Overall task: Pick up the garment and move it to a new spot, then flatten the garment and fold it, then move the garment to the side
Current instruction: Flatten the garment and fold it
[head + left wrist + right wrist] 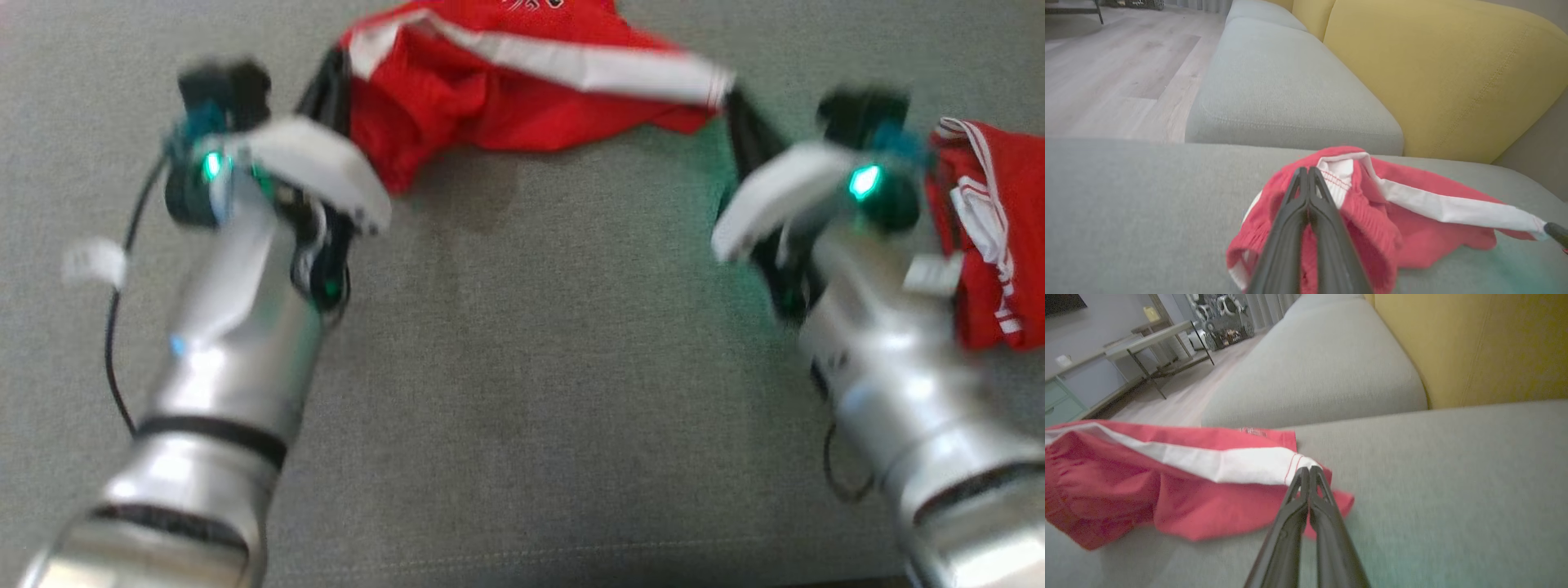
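- Garment [506,98]: red with a white stripe, stretched between the two claws at the far side of the grey sofa seat [522,367]. Its slack middle sags low, and the slack cloth lies on the seat.
- Left claw [1308,173]: fingers pressed together, pinching the gathered, ribbed end.
- Right claw [1309,471]: fingers pressed together, pinching the end of the white stripe.
- Second red garment [992,237]: lies on the seat beside the right arm, apart from the first.
- Yellow backrest [1445,73]: behind the seat.
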{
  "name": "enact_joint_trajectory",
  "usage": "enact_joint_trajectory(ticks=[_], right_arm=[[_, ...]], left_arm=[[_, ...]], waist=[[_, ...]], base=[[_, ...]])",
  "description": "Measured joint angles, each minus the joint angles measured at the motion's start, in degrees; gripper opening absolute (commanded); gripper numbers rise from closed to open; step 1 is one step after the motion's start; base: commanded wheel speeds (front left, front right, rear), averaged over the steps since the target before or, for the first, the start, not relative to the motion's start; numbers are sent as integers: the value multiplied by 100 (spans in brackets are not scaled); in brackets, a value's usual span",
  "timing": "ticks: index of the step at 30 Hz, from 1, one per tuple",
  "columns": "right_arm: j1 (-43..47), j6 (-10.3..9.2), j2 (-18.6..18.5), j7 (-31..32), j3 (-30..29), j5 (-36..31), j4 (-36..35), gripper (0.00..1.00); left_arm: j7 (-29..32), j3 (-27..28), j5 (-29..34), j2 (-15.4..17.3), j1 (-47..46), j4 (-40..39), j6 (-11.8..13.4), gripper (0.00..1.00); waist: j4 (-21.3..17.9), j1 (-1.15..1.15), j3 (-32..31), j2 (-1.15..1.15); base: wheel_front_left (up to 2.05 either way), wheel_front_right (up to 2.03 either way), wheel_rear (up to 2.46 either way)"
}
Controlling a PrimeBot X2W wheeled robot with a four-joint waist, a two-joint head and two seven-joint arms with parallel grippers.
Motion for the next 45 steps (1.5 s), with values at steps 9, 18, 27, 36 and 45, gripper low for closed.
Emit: enact_joint_trajectory(ticks=[9,18,27,36,45], right_arm=[[1526,0,-419,-245,226,570,-1105,0],[3612,0,-864,-264,-689,455,-2960,0],[5838,0,-423,594,-1786,-241,-5175,0],[7516,0,93,1700,-2455,-816,-7025,0],[7953,0,191,2139,-2619,-890,-7800,0]], left_arm=[[0,175,391,4,1848,-1691,-10,0],[0,149,875,230,3765,-3372,-34,0],[346,66,1012,642,5208,-4896,197,0],[962,-52,1014,871,6440,-6281,605,0],[1179,-9,1002,978,6893,-6949,804,0]], waist=[[-64,0,-236,0],[-100,0,-699,0],[-114,-1,-1123,0],[-135,-1,-1442,0],[-99,-1,-1479,0]], base=[[0,0,0],[0,0,0],[0,0,0],[0,0,0],[0,0,0]])
